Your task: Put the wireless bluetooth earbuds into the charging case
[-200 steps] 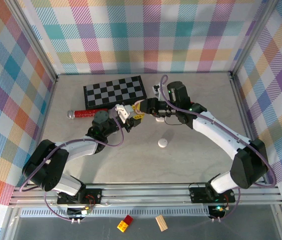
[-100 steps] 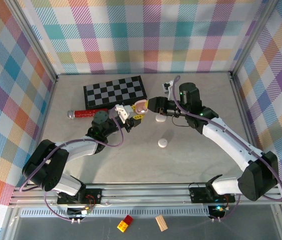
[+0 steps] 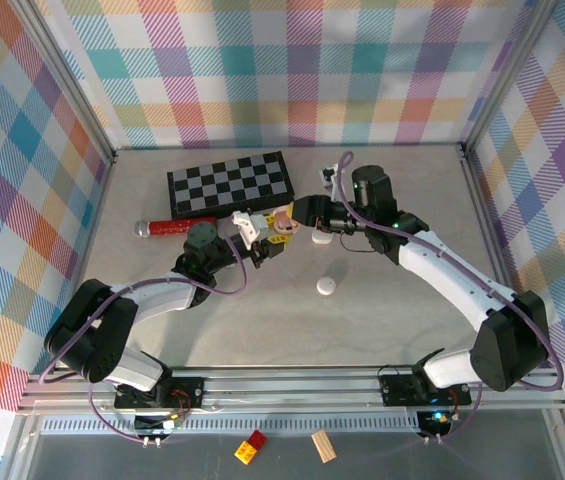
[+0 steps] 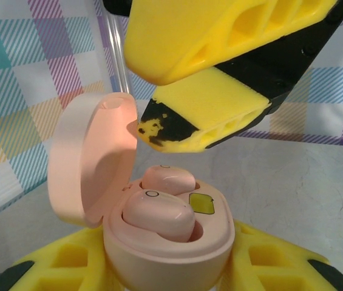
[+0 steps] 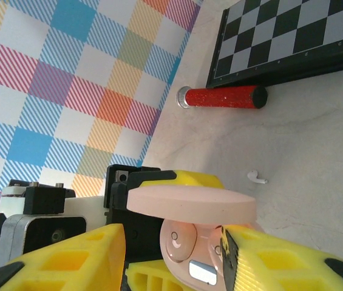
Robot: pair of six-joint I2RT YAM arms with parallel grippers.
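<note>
In left hand (image 3: 268,240), clamped: charging case (image 4: 170,257).

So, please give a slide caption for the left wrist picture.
Open pink charging case, two pink earbuds inside, held by the left hand; the right hand hangs just above.

A robotics lab test cell. A pale grey stone-look bench (image 3: 382,300) is boxed in by upright walls of pastel plaid panels (image 3: 292,70). A slotted aluminium frame rail (image 3: 292,385) runs along the near edge, with two black-and-white robot arms (image 3: 442,270) bolted to it and trailing purple cables (image 3: 347,165). Loose props lie about: a folded black-and-white chessboard (image 3: 230,182) and a red glitter tube (image 3: 177,226).
</note>
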